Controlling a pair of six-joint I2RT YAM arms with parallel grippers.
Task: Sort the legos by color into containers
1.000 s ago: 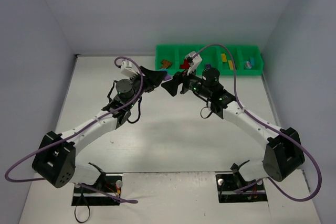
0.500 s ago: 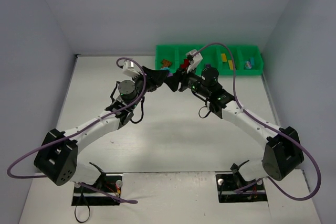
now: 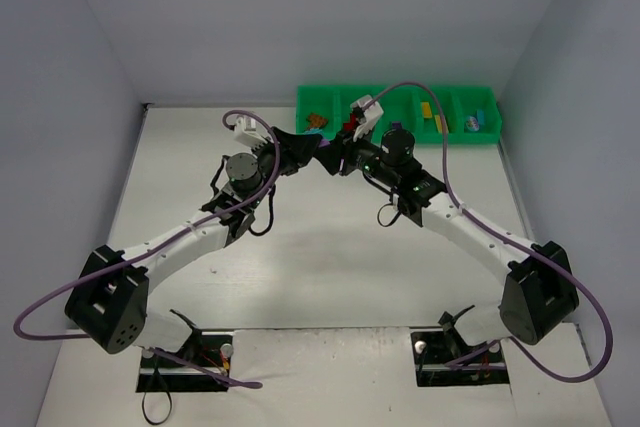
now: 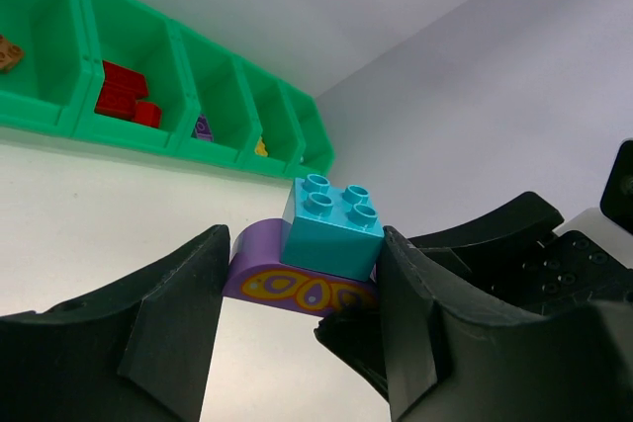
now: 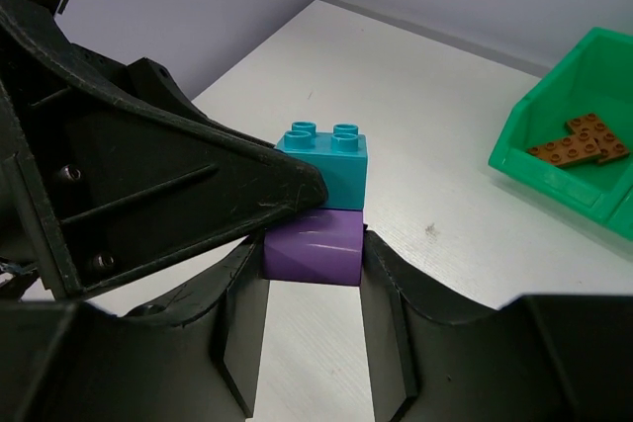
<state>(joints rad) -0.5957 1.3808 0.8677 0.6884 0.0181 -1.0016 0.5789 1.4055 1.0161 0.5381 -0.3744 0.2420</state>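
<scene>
A glossy light blue brick (image 4: 331,234), square with four round studs on top, sits stacked on a smooth purple brick (image 4: 297,284) with a rounded shoulder. The pair is over the matte white worktop (image 5: 425,96), just in front of the left end of the bright green plastic tray (image 4: 77,56). The left pincer (image 4: 305,244) pinches the purple brick lengthwise. One of its blunt black fingers is against the brick's rounded end, and the other is against its far end and the blue brick's side. The right pincer (image 5: 314,254) comes from the opposite side, and its two fingers press against the purple brick's flat flanks below the blue one. The left wrist view alone shows a yellow oval pattern printed on the purple brick's long face; the right wrist view shows only a plain end. In the overhead view both bricks are almost wholly hidden where the two black pincers meet, with only a speck of purple and a bit of light blue showing. The tray is a row of square open bins. Flat brown pieces (image 5: 579,140) lie in the leftmost bin, then red bricks (image 4: 121,94), then a small purple piece (image 4: 203,128) and a yellow piece (image 4: 261,148). From overhead the right arm covers part of the middle bins. The last bin's small pale piece (image 3: 473,122) is too tiny to make out.
</scene>
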